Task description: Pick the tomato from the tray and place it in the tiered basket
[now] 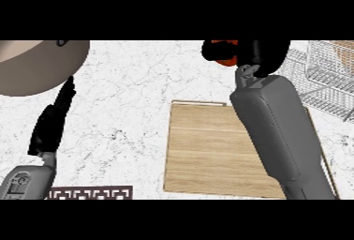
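1. Right hand (257, 51) sits at the top of the view, beyond the far edge of the tray, fingers curled round the tomato (223, 52); only a red-orange patch shows between and beside the black fingers.
2. Tomato is off the tray, held in that hand, over bare counter between the tray and the basket. Cannot tell how high above the counter.
3. Right forearm runs diagonally from the lower right edge up across the tray's right side, hiding part of it.
4. Wooden tray (207, 154) lies flat mid-view, nothing visible on the part that shows.
5. Wire basket (323, 79) at upper right, just right of the hand, partly cut off by the frame; which tier is nearest is unclear.
6. Progress, as a judgement: pick looks done, place not yet done. Left: carry right, over the basket rim, release.
7. Left hand (52, 122) at the left edge, fingers straight and together, pointing up, resting, holds nothing.
8. Round brownish-grey pot (34, 65) at upper left, well apart from the tomato's path.
9. Dark patterned mat (90, 192) at bottom left, also out of the way.
10. Likely obstacle: only the basket's wire rim and near wall.
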You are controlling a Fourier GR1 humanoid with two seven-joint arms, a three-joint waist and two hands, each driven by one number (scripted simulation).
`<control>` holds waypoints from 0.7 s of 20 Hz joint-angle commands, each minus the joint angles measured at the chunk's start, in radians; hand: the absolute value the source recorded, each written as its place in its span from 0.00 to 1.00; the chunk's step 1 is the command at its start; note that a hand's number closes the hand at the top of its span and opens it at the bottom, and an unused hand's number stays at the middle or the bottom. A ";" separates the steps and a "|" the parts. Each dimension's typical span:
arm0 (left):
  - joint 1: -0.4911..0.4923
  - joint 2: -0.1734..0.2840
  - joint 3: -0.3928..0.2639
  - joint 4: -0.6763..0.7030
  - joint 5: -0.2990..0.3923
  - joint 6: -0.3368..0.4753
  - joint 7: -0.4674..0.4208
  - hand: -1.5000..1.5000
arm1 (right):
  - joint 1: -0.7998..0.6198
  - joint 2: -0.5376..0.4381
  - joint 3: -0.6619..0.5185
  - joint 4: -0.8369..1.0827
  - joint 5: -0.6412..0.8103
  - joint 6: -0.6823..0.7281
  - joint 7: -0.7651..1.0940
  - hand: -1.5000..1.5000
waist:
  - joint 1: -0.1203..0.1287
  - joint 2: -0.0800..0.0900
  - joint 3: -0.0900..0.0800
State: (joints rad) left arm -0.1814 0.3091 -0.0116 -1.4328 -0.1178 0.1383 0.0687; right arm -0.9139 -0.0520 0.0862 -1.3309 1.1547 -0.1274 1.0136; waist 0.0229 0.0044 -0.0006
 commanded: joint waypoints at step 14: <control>0.025 -0.023 0.037 0.023 -0.007 -0.021 -0.043 0.50 | -0.215 -0.291 -0.213 0.252 -0.085 0.140 -0.221 1.00 | -0.017 -0.001 0.000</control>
State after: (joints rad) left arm -0.1399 0.2929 0.0036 -1.4650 -0.1373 0.1291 0.0608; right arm -1.1172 -0.2773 -0.0995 -1.1398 1.0921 -0.0061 0.8732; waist 0.0098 0.0011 -0.0003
